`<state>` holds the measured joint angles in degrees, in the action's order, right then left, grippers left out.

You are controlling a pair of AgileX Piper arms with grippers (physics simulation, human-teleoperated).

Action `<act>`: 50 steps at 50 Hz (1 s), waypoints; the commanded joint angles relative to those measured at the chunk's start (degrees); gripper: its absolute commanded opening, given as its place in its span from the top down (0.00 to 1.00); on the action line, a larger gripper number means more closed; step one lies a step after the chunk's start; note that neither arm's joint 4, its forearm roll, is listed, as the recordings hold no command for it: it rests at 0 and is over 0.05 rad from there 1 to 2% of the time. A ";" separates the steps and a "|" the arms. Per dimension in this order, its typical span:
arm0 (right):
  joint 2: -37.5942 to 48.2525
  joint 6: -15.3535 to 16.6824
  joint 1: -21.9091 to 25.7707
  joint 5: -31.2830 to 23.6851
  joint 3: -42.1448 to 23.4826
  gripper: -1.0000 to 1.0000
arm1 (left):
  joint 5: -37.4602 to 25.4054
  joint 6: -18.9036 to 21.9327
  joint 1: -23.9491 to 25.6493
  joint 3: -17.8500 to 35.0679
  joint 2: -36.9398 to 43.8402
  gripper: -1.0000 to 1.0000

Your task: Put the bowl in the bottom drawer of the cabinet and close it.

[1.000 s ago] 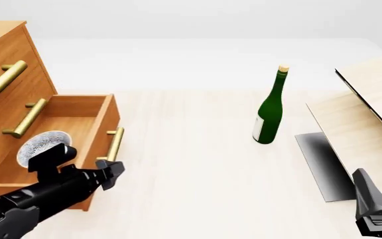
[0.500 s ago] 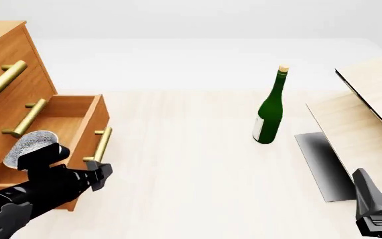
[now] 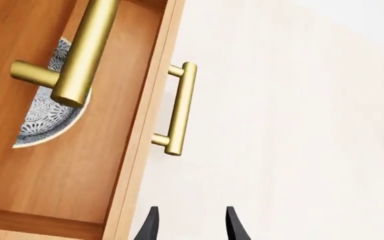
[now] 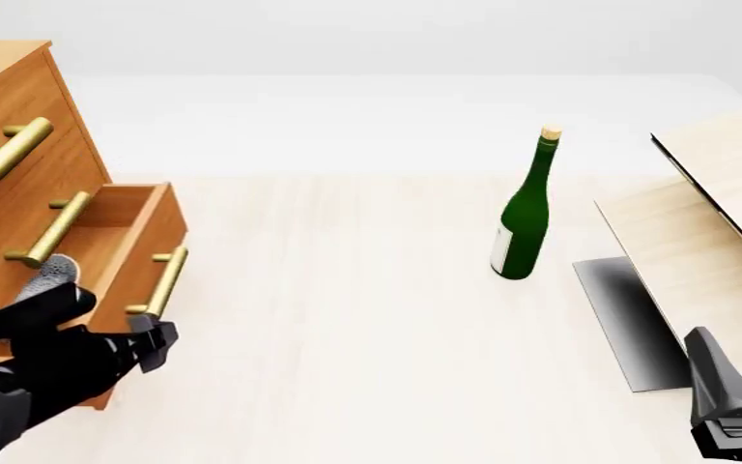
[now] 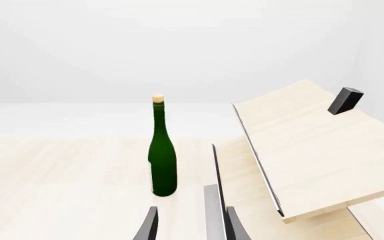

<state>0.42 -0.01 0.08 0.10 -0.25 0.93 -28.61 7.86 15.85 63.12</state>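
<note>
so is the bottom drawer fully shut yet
No, the bottom drawer juts out from the cabinet, and the bowl shows inside it.

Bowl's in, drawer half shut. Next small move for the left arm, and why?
Probably keep pushing the bottom drawer toward the cabinet. It juts out, its handle well proud of the handles above, and the bowl sits inside, partly under the cabinet front. The left gripper is empty beside the drawer front, so the arm looks placed to finish the push.

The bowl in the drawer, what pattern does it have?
The bowl is white with a fine grey lace-like pattern, clearest in the left wrist view.
</note>
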 commanded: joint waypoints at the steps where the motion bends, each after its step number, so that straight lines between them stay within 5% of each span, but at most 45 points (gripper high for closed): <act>1: -0.01 0.00 0.01 0.00 0.00 0.00 | -0.49 2.61 -4.22 -0.33 -0.13 0.00; 19: -0.01 0.00 0.00 0.00 0.00 0.00 | 0.65 11.62 -13.83 0.81 2.21 0.00; 50: 0.00 0.01 0.00 0.00 0.00 0.00 | 6.18 14.18 -21.56 0.50 8.13 0.00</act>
<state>0.42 -0.01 0.07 0.10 -0.25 6.19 -15.14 -11.04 16.75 70.35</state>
